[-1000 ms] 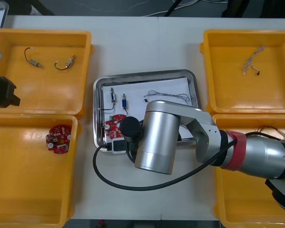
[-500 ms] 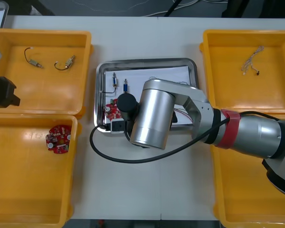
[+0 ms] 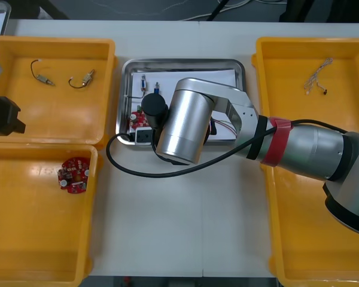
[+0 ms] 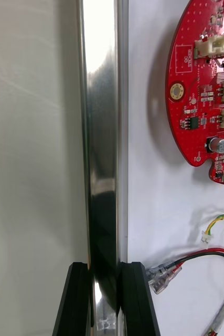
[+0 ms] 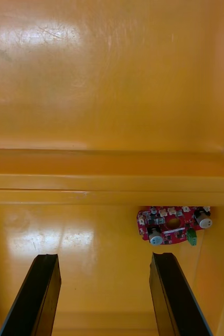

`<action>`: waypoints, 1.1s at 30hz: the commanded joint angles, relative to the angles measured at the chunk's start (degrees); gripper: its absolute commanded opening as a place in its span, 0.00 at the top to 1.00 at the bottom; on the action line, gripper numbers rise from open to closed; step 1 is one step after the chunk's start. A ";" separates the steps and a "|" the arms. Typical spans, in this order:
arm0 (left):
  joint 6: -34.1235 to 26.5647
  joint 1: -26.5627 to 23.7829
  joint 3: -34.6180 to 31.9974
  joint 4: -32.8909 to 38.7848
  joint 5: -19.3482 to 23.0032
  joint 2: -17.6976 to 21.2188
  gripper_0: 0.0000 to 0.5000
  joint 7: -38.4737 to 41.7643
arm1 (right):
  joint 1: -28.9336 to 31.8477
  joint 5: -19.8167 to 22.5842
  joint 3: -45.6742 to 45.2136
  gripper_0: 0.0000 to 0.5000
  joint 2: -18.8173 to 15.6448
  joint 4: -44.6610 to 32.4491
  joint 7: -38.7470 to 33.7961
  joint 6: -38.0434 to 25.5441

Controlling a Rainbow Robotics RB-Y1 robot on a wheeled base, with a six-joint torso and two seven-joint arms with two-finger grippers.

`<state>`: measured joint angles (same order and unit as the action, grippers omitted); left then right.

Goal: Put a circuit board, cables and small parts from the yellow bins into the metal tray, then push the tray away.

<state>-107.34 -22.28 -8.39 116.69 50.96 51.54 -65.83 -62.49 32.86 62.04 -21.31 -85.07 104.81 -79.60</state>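
Yellow bins (image 3: 36,227) wall the open table strip (image 3: 179,227).

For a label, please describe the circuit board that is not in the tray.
On the robot's left, take the nearer yellow bin. A round red board lies alone near its far right corner. The other board lies in the tray, whose rim the right gripper grips.

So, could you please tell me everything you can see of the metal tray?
The metal tray is a shiny rectangle with rounded corners, a raised rim and a white inside. It lies flat on the table between the yellow bins, level with the far pair. In it lie a red circuit board, a red and yellow cable and two small metal parts. The right gripper is shut on its rim beside the board, and the right arm hides part of it.
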 commanded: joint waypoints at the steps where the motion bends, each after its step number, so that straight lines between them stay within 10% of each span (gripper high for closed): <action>1: 0.55 0.83 -1.72 0.55 -0.51 2.25 0.00 -3.78 | -2.99 0.54 -0.95 1.00 0.66 2.45 -1.10 1.73; 33: 0.55 0.83 -1.72 0.55 -0.51 2.25 0.00 -3.78 | -9.06 -0.69 1.68 1.00 0.31 13.88 4.35 16.76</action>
<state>-107.34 -22.28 -8.39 116.69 50.96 51.54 -65.83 -68.45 32.73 62.25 -21.30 -71.63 105.84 -64.37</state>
